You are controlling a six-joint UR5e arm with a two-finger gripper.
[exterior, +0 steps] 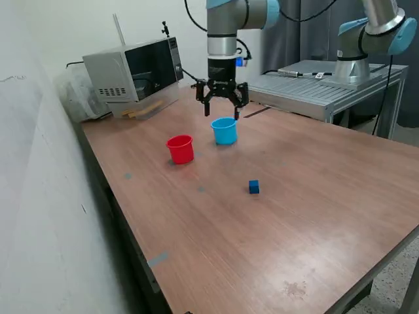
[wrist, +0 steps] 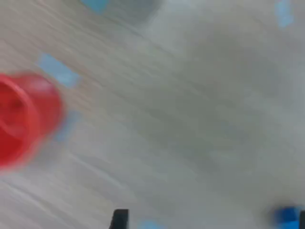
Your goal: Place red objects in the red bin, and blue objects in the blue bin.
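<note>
My gripper [exterior: 222,108] hangs open high over the table in front of the light blue bin [exterior: 224,130], and I see nothing between its fingers. The red bin [exterior: 181,148] stands upright beside the blue bin, toward the exterior view's left. One dark blue cube [exterior: 254,187] lies alone on the table, nearer the camera than both bins. The red bin shows in both views. The wrist view is motion-blurred: it catches the red bin [wrist: 24,119], a blue cube [wrist: 288,215] at the frame's edge, and a dark fingertip [wrist: 119,219].
A microwave [exterior: 134,72] sits at the table's far corner on the exterior view's left. A grey metal platform [exterior: 314,82] with a second arm [exterior: 366,39] stands behind the table. Small blue tape patches [exterior: 157,260] mark the wooden tabletop [exterior: 314,216].
</note>
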